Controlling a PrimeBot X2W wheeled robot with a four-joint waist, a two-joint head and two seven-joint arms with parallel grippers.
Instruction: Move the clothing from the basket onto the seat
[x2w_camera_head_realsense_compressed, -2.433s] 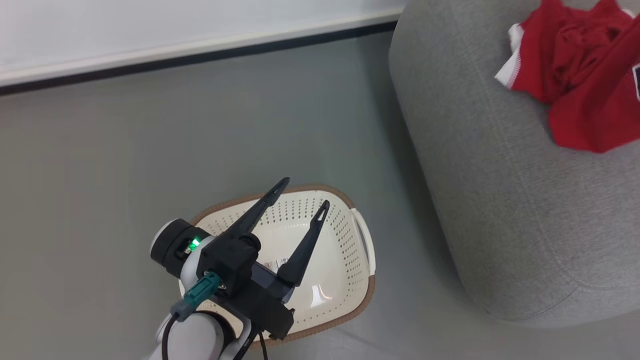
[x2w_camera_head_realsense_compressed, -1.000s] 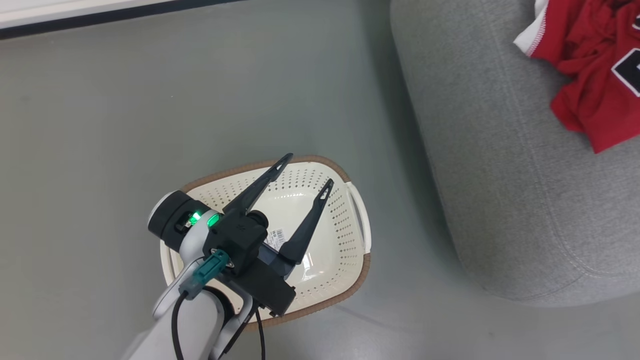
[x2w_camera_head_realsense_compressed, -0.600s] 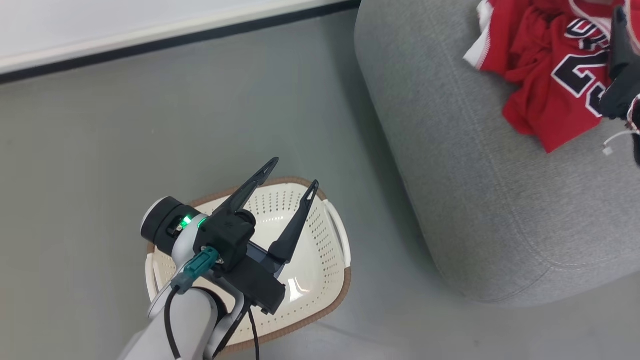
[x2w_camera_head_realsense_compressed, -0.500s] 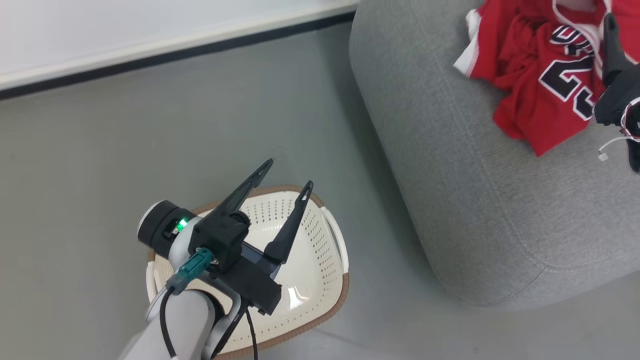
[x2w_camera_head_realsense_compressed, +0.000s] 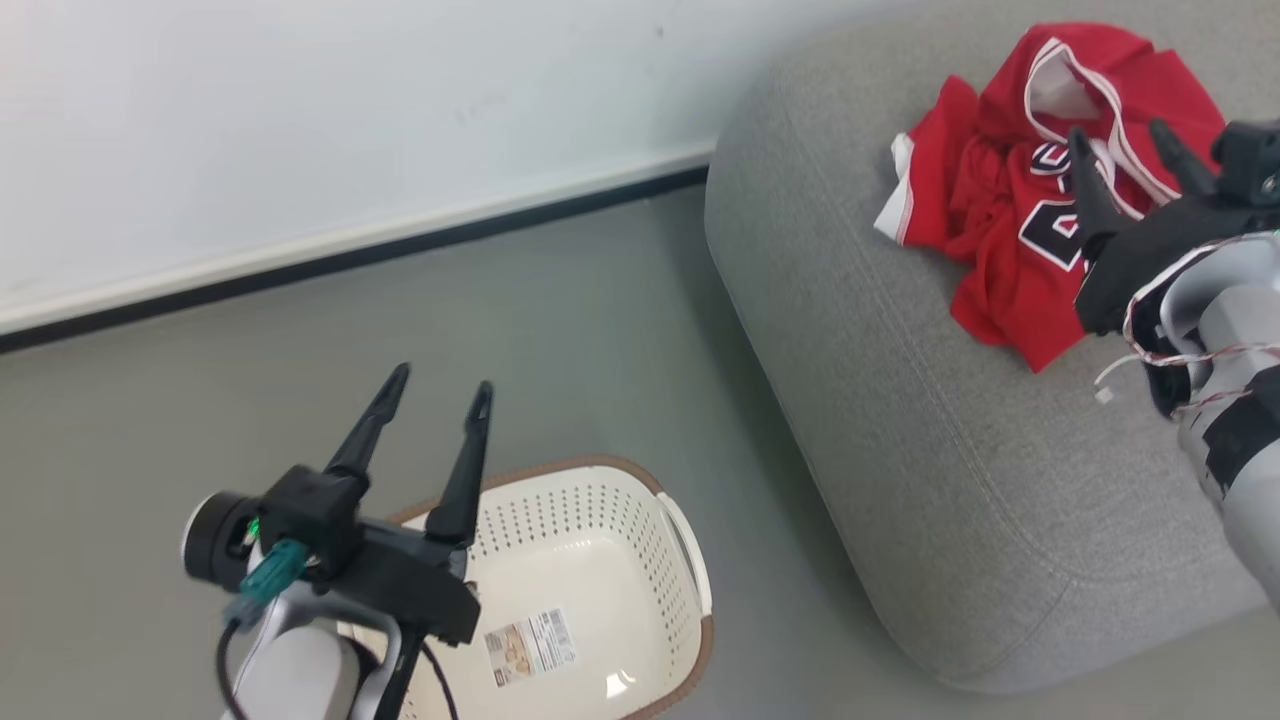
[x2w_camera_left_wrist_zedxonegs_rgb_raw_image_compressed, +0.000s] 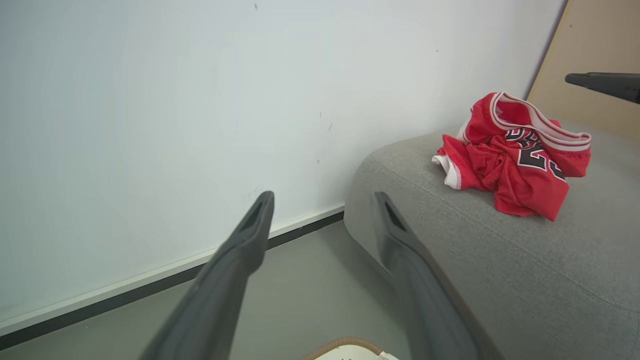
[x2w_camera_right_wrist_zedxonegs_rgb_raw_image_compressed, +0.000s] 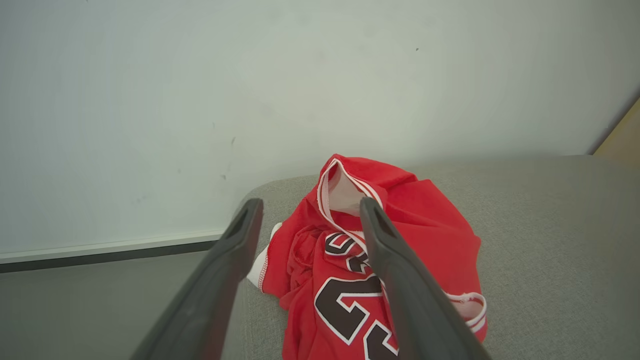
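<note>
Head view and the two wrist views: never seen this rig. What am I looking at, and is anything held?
A wheeled robot with two arms. One picture looks down from its head; the other two look along each arm's dark fingers. The left gripper is open by the cream-white perforated plastic basket with a brown rim, which stands on the grey floor; its visible inside shows a sticker, no clothing. The right gripper is open above the red shiny garments with white trim and a black-and-white number, which lie crumpled on the large grey fabric sofa. Nothing is held.
</note>
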